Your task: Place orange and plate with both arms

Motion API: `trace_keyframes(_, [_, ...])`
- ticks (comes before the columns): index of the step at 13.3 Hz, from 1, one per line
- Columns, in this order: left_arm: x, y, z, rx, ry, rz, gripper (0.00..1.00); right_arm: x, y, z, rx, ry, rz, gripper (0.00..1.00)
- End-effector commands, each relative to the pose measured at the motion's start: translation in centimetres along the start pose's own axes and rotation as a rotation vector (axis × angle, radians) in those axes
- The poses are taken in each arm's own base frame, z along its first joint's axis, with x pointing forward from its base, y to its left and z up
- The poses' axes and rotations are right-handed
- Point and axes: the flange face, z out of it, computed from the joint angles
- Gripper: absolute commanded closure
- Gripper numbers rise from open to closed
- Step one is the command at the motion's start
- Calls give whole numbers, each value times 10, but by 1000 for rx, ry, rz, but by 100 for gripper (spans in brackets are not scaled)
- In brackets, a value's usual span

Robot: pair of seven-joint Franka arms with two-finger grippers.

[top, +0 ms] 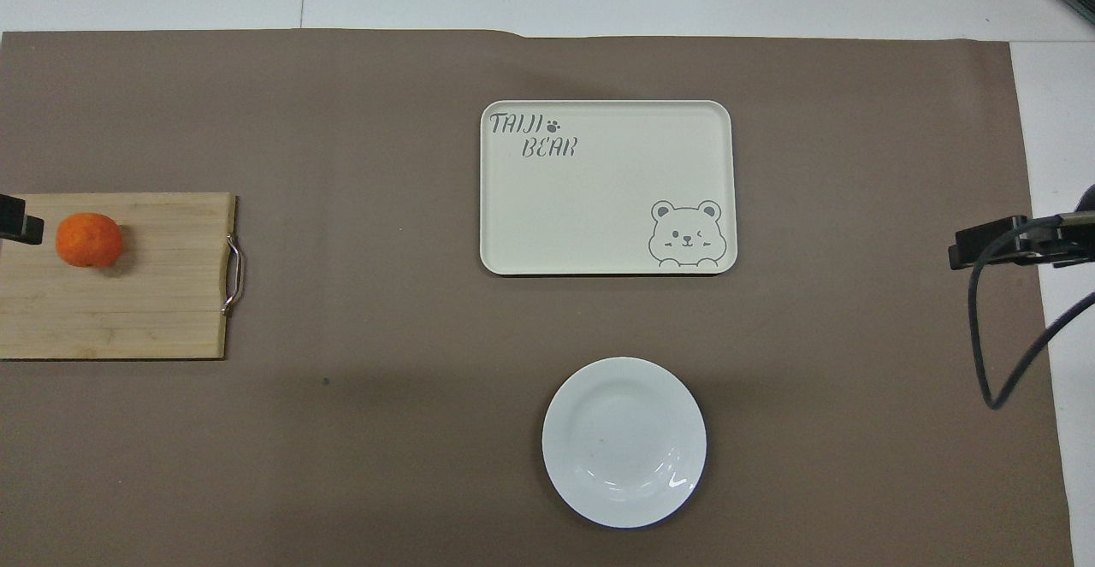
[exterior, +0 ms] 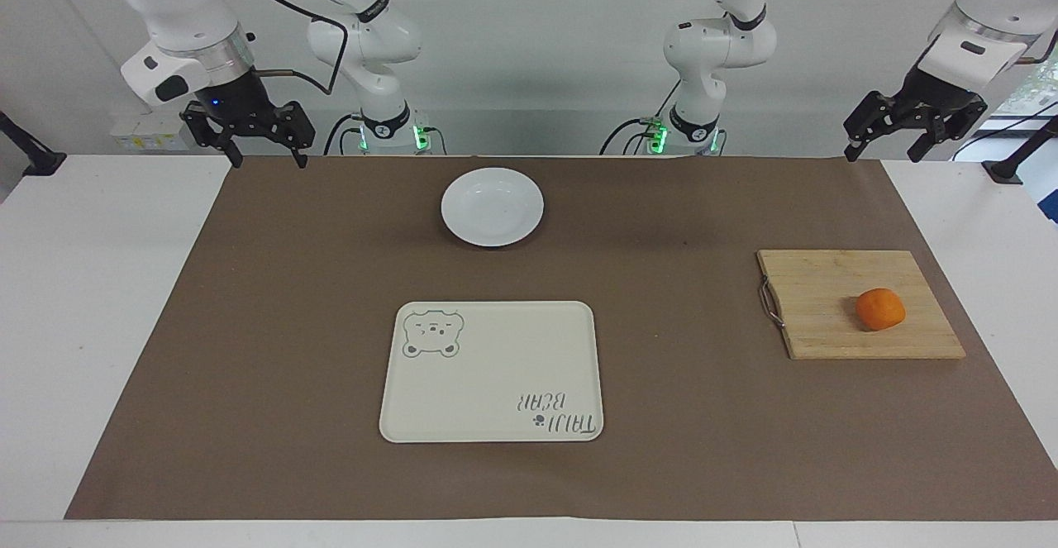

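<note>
The orange (exterior: 879, 309) lies on a wooden cutting board (exterior: 818, 316) toward the left arm's end of the table; it also shows in the overhead view (top: 88, 239). The white plate (exterior: 492, 206) sits empty on the brown mat near the robots, and shows in the overhead view (top: 624, 440). My left gripper (exterior: 884, 151) hangs open and empty above the mat's corner at its own end. My right gripper (exterior: 269, 158) hangs open and empty above the mat's edge at its end. Both are apart from the orange and the plate.
A cream rectangular tray with a bear print (exterior: 492, 371) lies empty in the middle of the mat, farther from the robots than the plate. The cutting board has a metal handle (exterior: 769, 302) on its side toward the tray. White table shows around the mat.
</note>
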Motion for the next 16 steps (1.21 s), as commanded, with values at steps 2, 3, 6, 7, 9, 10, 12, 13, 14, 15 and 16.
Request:
trace_keyframes(2, [-6, 1, -4, 17, -7, -6, 0, -6, 2, -2, 20, -7, -17, 0])
trace_keyframes(3, [-6, 0, -4, 18, -3, -7, 0, -6, 2, -2, 20, -7, -17, 0])
trace_keyframes(6, [-5, 0, -5, 18, 2, -7, 0, -6, 2, -2, 20, -5, -16, 0])
trace_keyframes(7, [-6, 1, -4, 18, -3, -5, 0, -7, 2, -2, 20, -8, -16, 0])
trace_keyframes(9, [-6, 2, -4, 18, -3, -4, 0, -6, 2, -2, 20, -7, -16, 0])
trace_keyframes(10, [-6, 0, -5, 17, -6, -7, 0, -6, 2, -2, 20, -7, -17, 0])
trace_keyframes(12, [-9, -6, -3, 16, -23, -19, 0, -6, 2, -2, 20, -5, -17, 0])
trace_keyframes(13, [-9, -9, -5, 16, -15, -24, 0, -6, 2, -2, 20, -7, -16, 0])
trace_keyframes(14, [-9, -9, -4, 16, -18, -26, 0, -6, 2, -2, 20, -7, -17, 0])
trace_keyframes(15, [-9, -7, -4, 16, -16, -21, 0, -6, 2, -2, 20, -7, -16, 0])
trace_keyframes(16, [-9, -6, -4, 16, -16, -19, 0, -6, 2, -2, 20, -7, -16, 0])
